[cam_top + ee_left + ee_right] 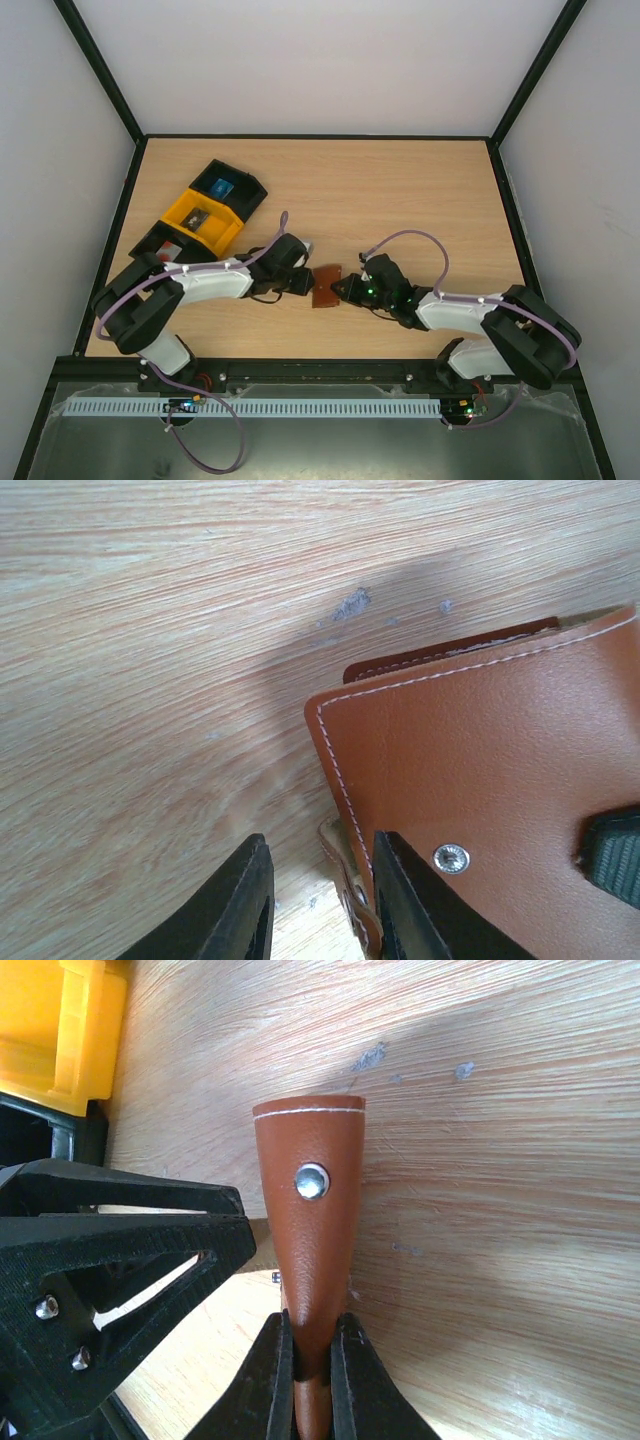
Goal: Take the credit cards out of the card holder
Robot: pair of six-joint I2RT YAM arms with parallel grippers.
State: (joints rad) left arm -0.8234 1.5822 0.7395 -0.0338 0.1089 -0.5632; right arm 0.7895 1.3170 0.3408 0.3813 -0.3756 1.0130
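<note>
Right tool [312,1322] is clamped on the card holder [309,1200], pinching its near edge. The holder stands on edge and widens away from the fingers, with a snap rivet [312,1181] facing the wrist camera. Left tool [320,848] is on the holder's opposite side, jaws apart, bench [150,680] showing in the gap. The small side tab [345,880] sits between those jaws, close to the finger [400,910] nearer the holder; contact with the tab is unclear. That finger lies against the leather cover.

The holder looks folded, so the inner pockets are hidden and the credit cards can't be made out in any view. A darker brown strip [450,652] peeks past the cover's far edge: flap or card, cannot tell. The holder's far side is cut off by the left wrist frame.

From above, the holder is just a small brown patch between the two tools. Yellow bin [200,218] and black bins [232,188] sit well beyond the left tool, contents too small to read.
</note>
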